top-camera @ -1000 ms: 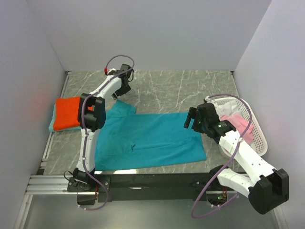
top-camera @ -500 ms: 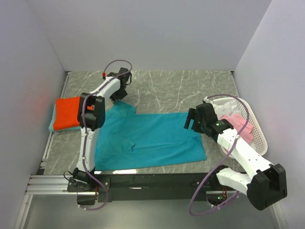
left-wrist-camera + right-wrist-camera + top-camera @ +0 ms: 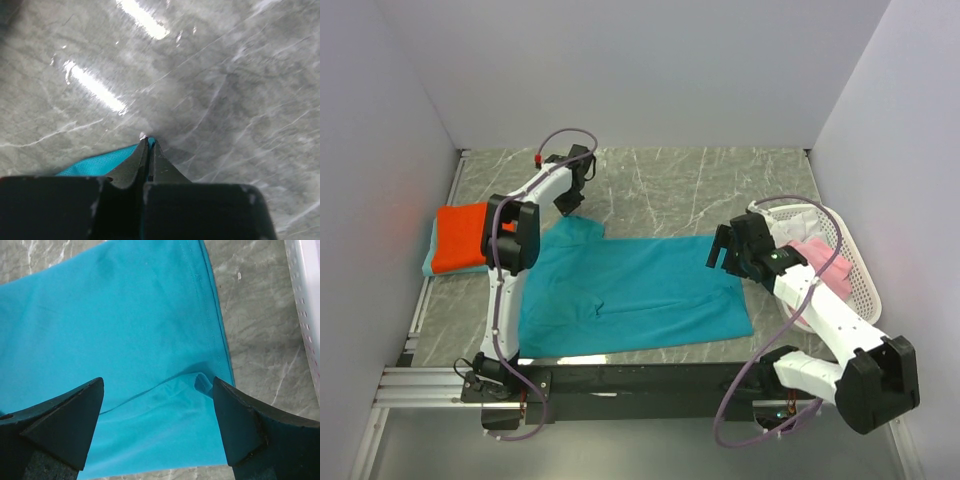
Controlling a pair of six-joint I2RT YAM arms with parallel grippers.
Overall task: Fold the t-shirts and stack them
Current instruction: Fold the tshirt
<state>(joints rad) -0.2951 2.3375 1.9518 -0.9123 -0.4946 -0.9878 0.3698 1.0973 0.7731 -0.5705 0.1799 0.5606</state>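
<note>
A teal-blue t-shirt (image 3: 640, 295) lies spread flat on the grey marble table (image 3: 700, 190). My left gripper (image 3: 571, 208) is at the shirt's far left sleeve corner. In the left wrist view it (image 3: 148, 142) is shut, with a sliver of the teal cloth (image 3: 95, 162) pinched at its tips. My right gripper (image 3: 720, 252) hovers open over the shirt's right hem. In the right wrist view it (image 3: 157, 412) spans a small fold in the teal shirt (image 3: 125, 325). An orange-red t-shirt (image 3: 460, 235) lies folded on a light teal one (image 3: 428, 264) at the left.
A white mesh basket (image 3: 858, 275) stands at the right, holding a pink t-shirt (image 3: 818, 255) and white cloth (image 3: 792, 224). Its wall (image 3: 305, 300) shows at the right wrist view's edge. Grey walls enclose the table on three sides.
My left gripper has dropped to the sleeve corner and shut on the teal cloth. The right gripper has stayed open and barely moved.
</note>
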